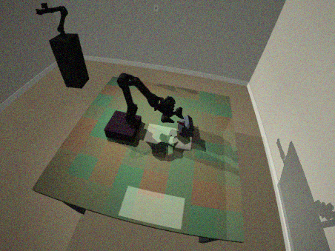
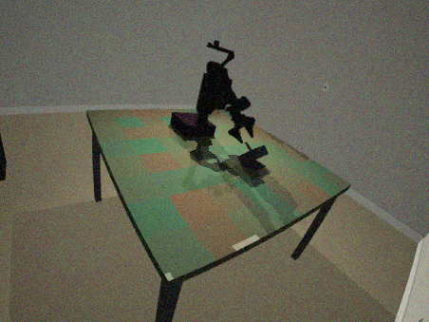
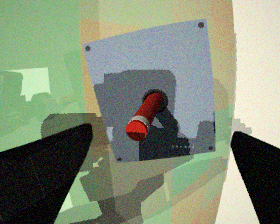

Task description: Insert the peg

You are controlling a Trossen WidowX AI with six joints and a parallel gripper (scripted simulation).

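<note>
The red peg (image 3: 151, 106) (image 1: 181, 123) (image 2: 248, 146) stands with its lower end in the dark round hole of the sloped panel (image 3: 127, 60) (image 1: 187, 121) (image 2: 254, 155). In the wrist view it sticks out of the face, with a pale band near its free red end. Its side looks round. How deep its lower end sits is hidden inside the hole. My gripper (image 3: 162, 135) (image 1: 175, 118) (image 2: 246, 140) is wide open and empty, above the panel. In the wrist view its black fingers are left and right of the peg, well apart from it.
The panel sits on a dark stand on the patchwork table (image 1: 150, 168) (image 2: 157, 208). The arm's dark base block (image 1: 122, 126) (image 2: 191, 124) is behind it. Shadows of the arm cross the table and panel. A second arm on a tall black pedestal (image 1: 70, 61) stands off the table.
</note>
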